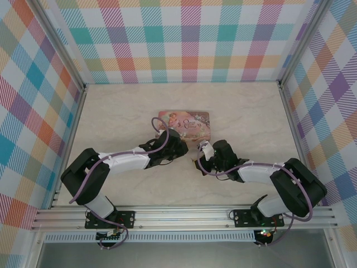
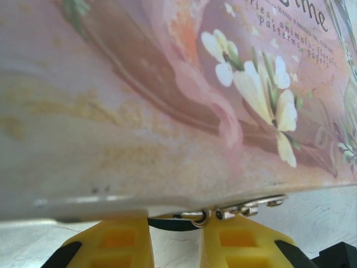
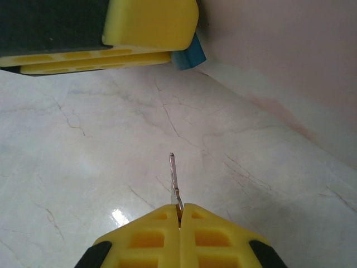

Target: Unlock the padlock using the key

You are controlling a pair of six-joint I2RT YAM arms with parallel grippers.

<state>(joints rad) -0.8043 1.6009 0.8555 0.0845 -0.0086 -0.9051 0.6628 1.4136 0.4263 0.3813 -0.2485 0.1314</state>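
In the right wrist view my right gripper [image 3: 179, 207] is shut on the key [image 3: 174, 178]. Its thin silvery blade sticks out forward over the marble, pointing at the padlock [image 3: 189, 54]. Just a blue corner of the padlock shows there, at the tip of the left gripper's yellow fingers [image 3: 111, 33]. In the left wrist view my left gripper [image 2: 175, 223] sits under the tin's front edge. Its jaws stand a small gap apart, with the silvery shackle and hasp [image 2: 223, 214] at their tips. From above, the left gripper [image 1: 179, 148] and right gripper [image 1: 199, 160] face each other in front of the tin.
The pink illustrated tin [image 1: 184, 124] lies flat mid-table just beyond both grippers; its lid [image 2: 167, 100] looms close over the left fingers and its side wall [image 3: 290, 67] rises at the right. Checked walls enclose the marble table [image 1: 111, 111].
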